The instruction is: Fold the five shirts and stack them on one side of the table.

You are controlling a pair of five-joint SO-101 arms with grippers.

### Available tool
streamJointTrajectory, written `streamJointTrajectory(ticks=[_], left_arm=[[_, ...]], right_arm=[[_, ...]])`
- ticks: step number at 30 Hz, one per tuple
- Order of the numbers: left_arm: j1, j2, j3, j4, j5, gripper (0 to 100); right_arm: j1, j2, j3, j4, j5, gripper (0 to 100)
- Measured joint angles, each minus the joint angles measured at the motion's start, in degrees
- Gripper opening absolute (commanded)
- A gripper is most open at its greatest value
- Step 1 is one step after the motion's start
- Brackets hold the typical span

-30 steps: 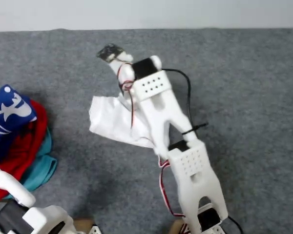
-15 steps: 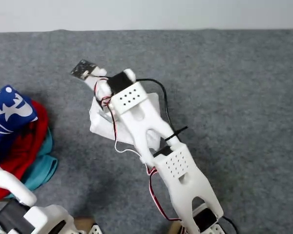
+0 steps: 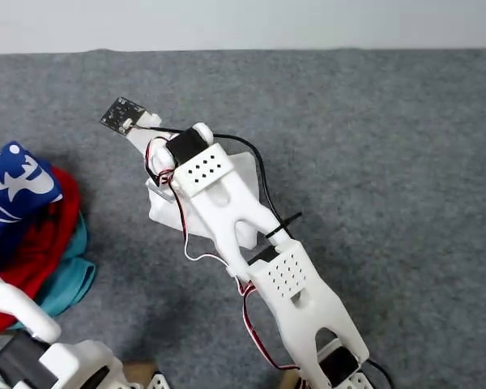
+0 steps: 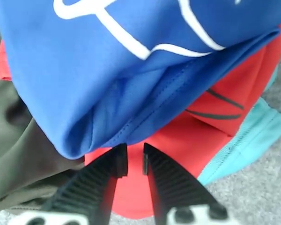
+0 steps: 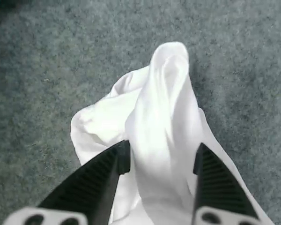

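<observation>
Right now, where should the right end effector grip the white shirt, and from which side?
Grip the shirt by its raised middle fold, from straight above. The fold stands up, and the open right end effector straddles it, so closing should pinch it.

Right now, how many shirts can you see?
5. The white shirt lies crumpled mid-way across the table. The blue shirt tops a heap at its left side, with the red shirt, teal shirt and olive shirt. The heap could hide more.
</observation>
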Motion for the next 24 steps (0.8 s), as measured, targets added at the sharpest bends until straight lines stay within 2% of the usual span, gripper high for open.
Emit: streamJointTrajectory(ticks=[2,8,11,21,24], left_arm=[[0.00,0.00,0.18,-0.79,0.00,7],[0.00,0.00,1.41,-2.64,0.00,7],[0.00,0.00,1.41,-2.64,0.00,7],[0.00,0.00,1.41,-2.64,0.00,7],[0.00,0.00,1.41,-2.64,0.00,7]], right_arm=[[-0.18,0.00,-1.58,0.26,0.00,22.1],[-0.97,-2.55,-7.30,5.10,0.00,6.4],[0.44,-4.57,-8.88,7.38,2.29,0.6],[17.67,-1.76,-9.14,12.40,3.87,0.9],[19.96,2.73,-9.14,12.40,3.87,0.9]])
